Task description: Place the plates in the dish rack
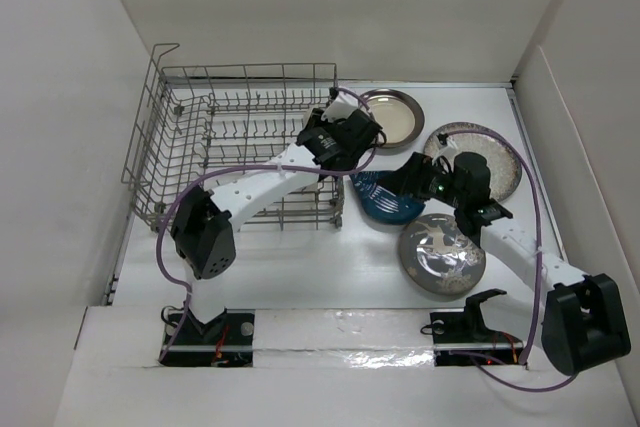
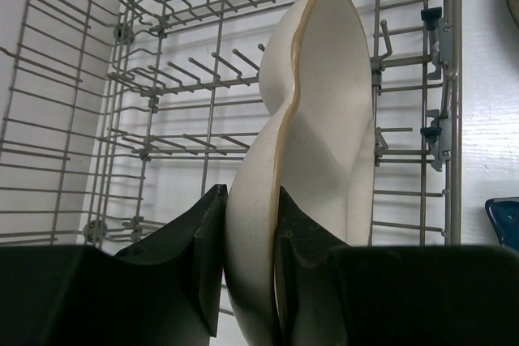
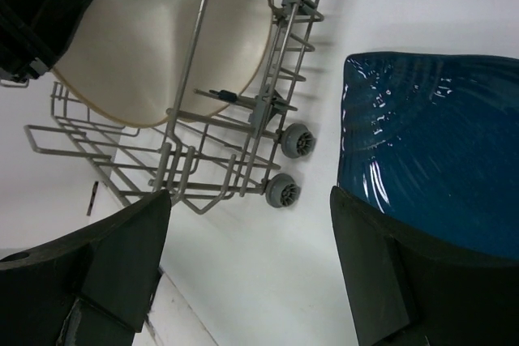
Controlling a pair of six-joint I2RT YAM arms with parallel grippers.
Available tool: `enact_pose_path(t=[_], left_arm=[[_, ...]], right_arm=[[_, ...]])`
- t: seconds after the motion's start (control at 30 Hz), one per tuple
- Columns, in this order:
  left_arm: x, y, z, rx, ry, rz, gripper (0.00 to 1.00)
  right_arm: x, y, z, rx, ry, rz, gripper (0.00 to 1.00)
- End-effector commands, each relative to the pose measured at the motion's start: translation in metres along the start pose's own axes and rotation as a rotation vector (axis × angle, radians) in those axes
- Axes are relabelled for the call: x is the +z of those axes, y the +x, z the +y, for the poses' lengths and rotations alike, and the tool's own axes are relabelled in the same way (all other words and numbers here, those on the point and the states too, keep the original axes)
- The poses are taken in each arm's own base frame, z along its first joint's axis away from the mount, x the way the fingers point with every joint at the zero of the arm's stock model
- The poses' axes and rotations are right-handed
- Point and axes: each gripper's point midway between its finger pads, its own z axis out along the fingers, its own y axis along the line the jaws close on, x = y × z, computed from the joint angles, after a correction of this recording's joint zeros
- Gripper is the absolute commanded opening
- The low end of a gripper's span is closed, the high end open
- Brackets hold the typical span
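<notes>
Cream plate (image 2: 324,119) pinched by left gripper (image 2: 250,208) over dish rack (image 2: 154,80), plain only from wrists, right gripper (image 3: 250,200) spread near blue dish (image 3: 438,143)

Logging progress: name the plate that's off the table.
The cream plate, clamped on edge in the left gripper at the dish rack; the blue dish, grey plate, brown-rimmed plate and speckled plate lie flat.

Plates: there were five: cream plate (image 2: 320,119), blue dish (image 1: 385,205), grey plate (image 1: 440,257), brown-rimmed plate (image 1: 392,115), speckled plate (image 1: 500,162).
Dish rack (image 1: 200,127): there was one.
Claws: there were two: left claw (image 2: 249,200), right claw (image 3: 251,196).
</notes>
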Motion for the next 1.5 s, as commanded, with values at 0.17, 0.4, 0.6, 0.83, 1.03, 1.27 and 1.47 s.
enact_pose_path(t=[0.17, 0.4, 0.6, 0.83, 1.03, 1.27, 1.47], left_arm=[[-0.007, 0.024, -0.046, -0.09, 0.192, 0.043, 0.17], [-0.012, 0.017, -0.049, -0.132, 0.241, 0.025, 0.47], [-0.028, -0.018, -0.033, -0.188, 0.271, -0.047, 0.7], [-0.049, -0.054, -0.006, -0.244, 0.301, -0.134, 0.81], [-0.065, -0.081, 0.028, -0.335, 0.343, -0.211, 0.85], [-0.102, -0.1, 0.059, -0.429, 0.46, -0.287, 0.79], [-0.142, -0.091, 0.084, -0.499, 0.644, -0.344, 0.48]], right_arm=[[0.001, -0.017, 0.0, -0.029, 0.009, -0.072, 0.85], [-0.002, -0.024, -0.007, -0.021, 0.035, -0.096, 0.87], [-0.009, -0.038, -0.019, -0.018, 0.096, -0.141, 0.79], [-0.016, -0.035, -0.051, 0.018, 0.21, -0.162, 0.41], [-0.018, -0.039, -0.073, 0.047, 0.283, -0.182, 0.34], [-0.009, -0.064, -0.091, 0.058, 0.367, -0.236, 0.6], [0.01, -0.077, -0.116, 0.08, 0.405, -0.213, 0.73]])
